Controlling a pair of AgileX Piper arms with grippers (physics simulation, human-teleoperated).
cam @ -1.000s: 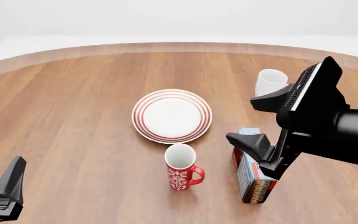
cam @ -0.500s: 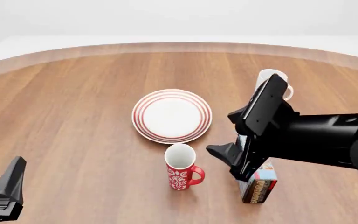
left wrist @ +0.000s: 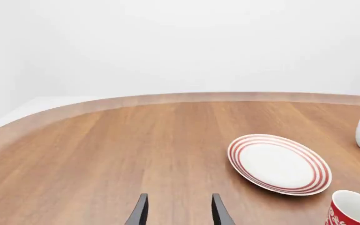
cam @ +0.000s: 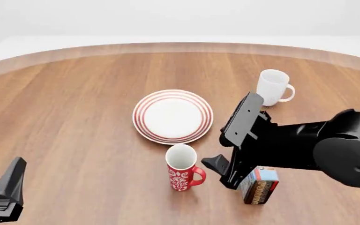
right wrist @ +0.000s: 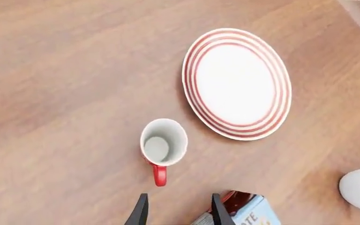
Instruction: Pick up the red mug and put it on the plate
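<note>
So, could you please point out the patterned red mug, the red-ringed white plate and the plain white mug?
Patterned red mug (cam: pixel 181 174): front view, on its outer wall.
Red-ringed white plate (cam: pixel 172 116): front view, on its bare white centre.
Plain white mug (cam: pixel 271 87): front view, on its side wall.

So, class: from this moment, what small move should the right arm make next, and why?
Probably ease the right gripper toward the red mug and line its fingers up on the handle side. Its jaws are open and empty, the mug stands upright on the table just short of the plate, and a carton sits close beside the arm.
</note>
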